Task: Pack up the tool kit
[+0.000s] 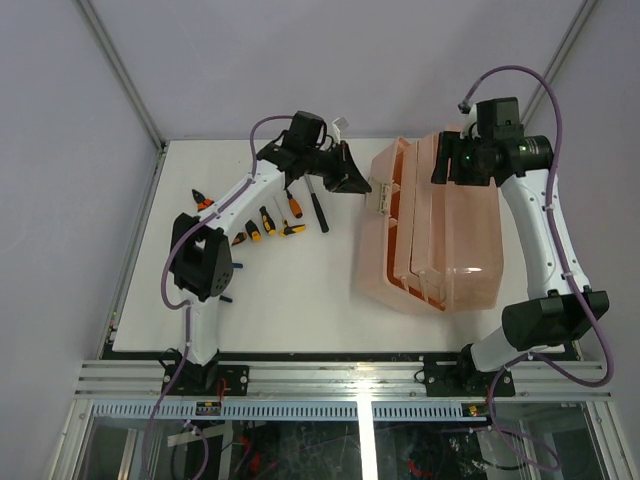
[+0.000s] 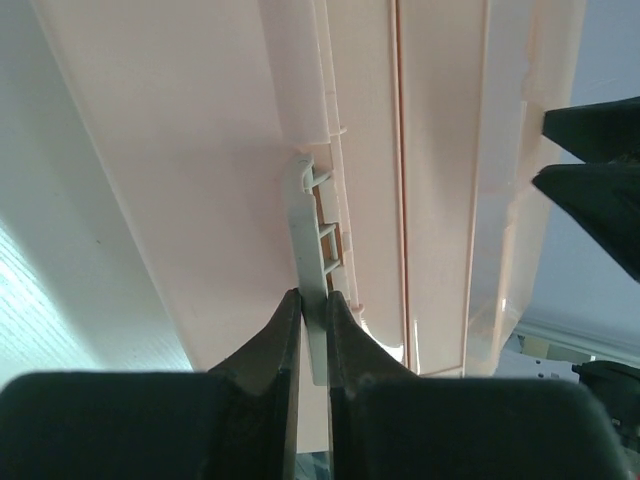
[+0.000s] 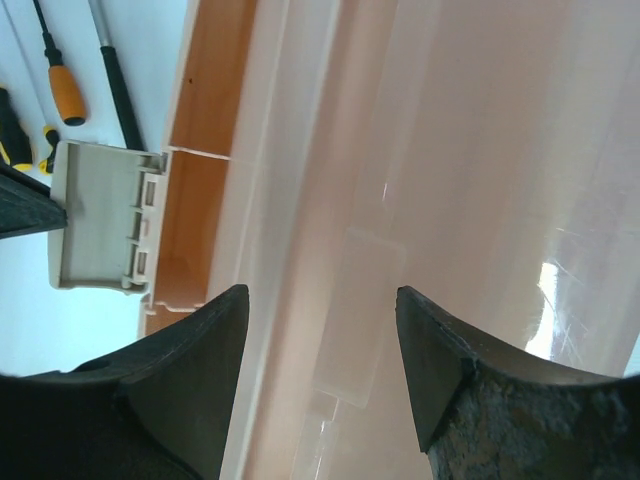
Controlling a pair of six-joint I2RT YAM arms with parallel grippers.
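The translucent pink tool box stands on the right half of the table, with its grey latch on its left side. My left gripper is shut on this latch; in the left wrist view the latch sits pinched between the closed gripper against the box wall. My right gripper is open and empty over the box's far end. In the right wrist view the right gripper hangs above the lid, apart from it, with the latch at the left.
Several orange-and-black screwdrivers, pliers and a black-handled tool lie on the white table left of the box. A screwdriver also shows in the right wrist view. The table's left edge is near the pliers.
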